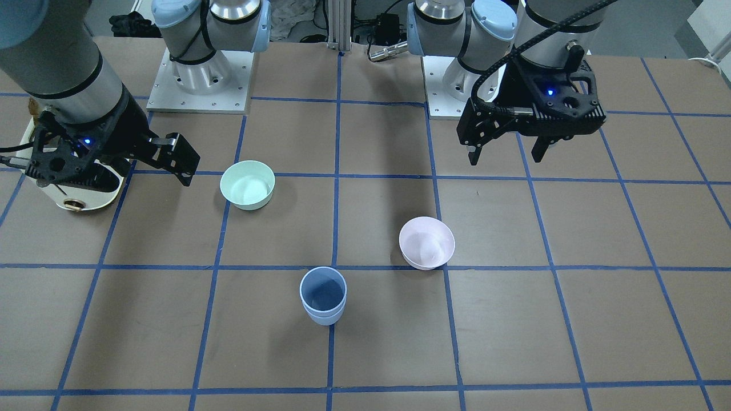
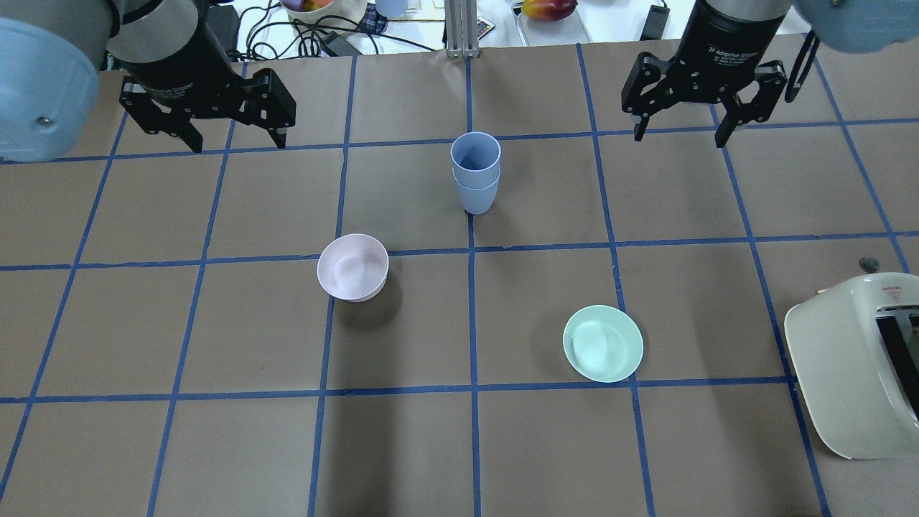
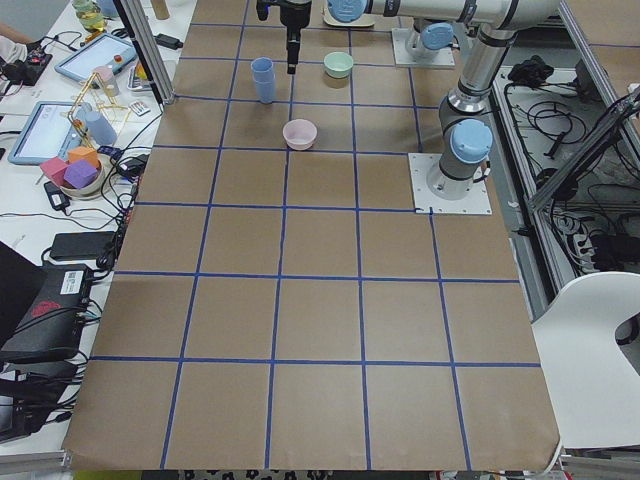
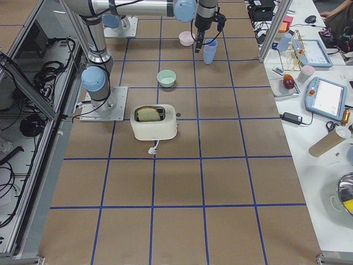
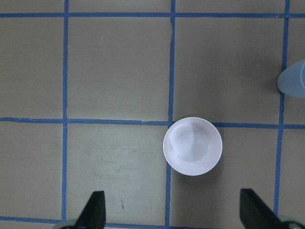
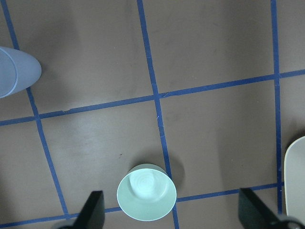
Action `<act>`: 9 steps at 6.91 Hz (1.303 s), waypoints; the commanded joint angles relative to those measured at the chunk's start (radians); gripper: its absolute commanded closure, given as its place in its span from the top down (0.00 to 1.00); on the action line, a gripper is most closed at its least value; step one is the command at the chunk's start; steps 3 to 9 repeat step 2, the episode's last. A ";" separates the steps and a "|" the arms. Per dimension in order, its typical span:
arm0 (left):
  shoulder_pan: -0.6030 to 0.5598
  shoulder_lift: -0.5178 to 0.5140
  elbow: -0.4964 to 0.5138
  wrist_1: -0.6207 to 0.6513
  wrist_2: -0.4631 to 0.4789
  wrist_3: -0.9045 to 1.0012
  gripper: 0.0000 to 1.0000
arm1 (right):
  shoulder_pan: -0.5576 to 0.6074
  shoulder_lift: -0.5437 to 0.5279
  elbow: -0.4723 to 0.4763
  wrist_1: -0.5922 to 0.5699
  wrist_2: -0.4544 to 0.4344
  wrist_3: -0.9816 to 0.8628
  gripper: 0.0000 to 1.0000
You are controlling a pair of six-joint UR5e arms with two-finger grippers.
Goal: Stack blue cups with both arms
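The two blue cups (image 1: 323,297) stand nested one inside the other, upright on the table's centre line; they also show in the overhead view (image 2: 475,172), at the right edge of the left wrist view (image 5: 293,81) and at the left edge of the right wrist view (image 6: 14,71). My left gripper (image 2: 238,142) is open and empty, raised above the table well to the left of the stack; it also shows in the front view (image 1: 506,158). My right gripper (image 2: 679,136) is open and empty, raised well to the right of the stack.
A pale pink bowl (image 2: 352,267) sits below my left gripper (image 5: 174,212). A mint-green bowl (image 2: 602,343) sits below my right gripper (image 6: 172,212). A cream toaster (image 2: 854,366) stands on the right part of the table near the robot.
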State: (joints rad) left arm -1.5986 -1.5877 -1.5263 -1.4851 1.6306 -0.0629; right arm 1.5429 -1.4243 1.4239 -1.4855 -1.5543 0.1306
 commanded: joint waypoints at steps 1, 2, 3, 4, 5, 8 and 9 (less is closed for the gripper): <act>0.000 0.000 0.000 -0.001 0.000 0.000 1.00 | 0.000 -0.001 0.001 -0.002 0.002 0.000 1.00; 0.000 0.000 0.000 -0.003 0.000 0.000 1.00 | 0.000 -0.001 0.001 -0.004 0.003 0.000 1.00; 0.000 0.000 0.000 -0.003 0.000 0.000 1.00 | 0.000 -0.001 0.001 -0.004 0.003 0.000 1.00; 0.000 0.000 0.000 -0.003 0.000 0.000 1.00 | 0.000 -0.001 0.001 -0.004 0.003 0.000 1.00; 0.000 0.000 0.000 -0.003 0.000 0.000 1.00 | 0.000 -0.001 0.001 -0.004 0.003 0.000 1.00; 0.000 0.000 0.000 -0.003 0.000 0.000 1.00 | 0.000 -0.001 0.001 -0.004 0.003 0.000 1.00; 0.000 0.000 0.000 -0.003 0.000 0.000 1.00 | 0.000 -0.001 0.001 -0.004 0.003 0.000 1.00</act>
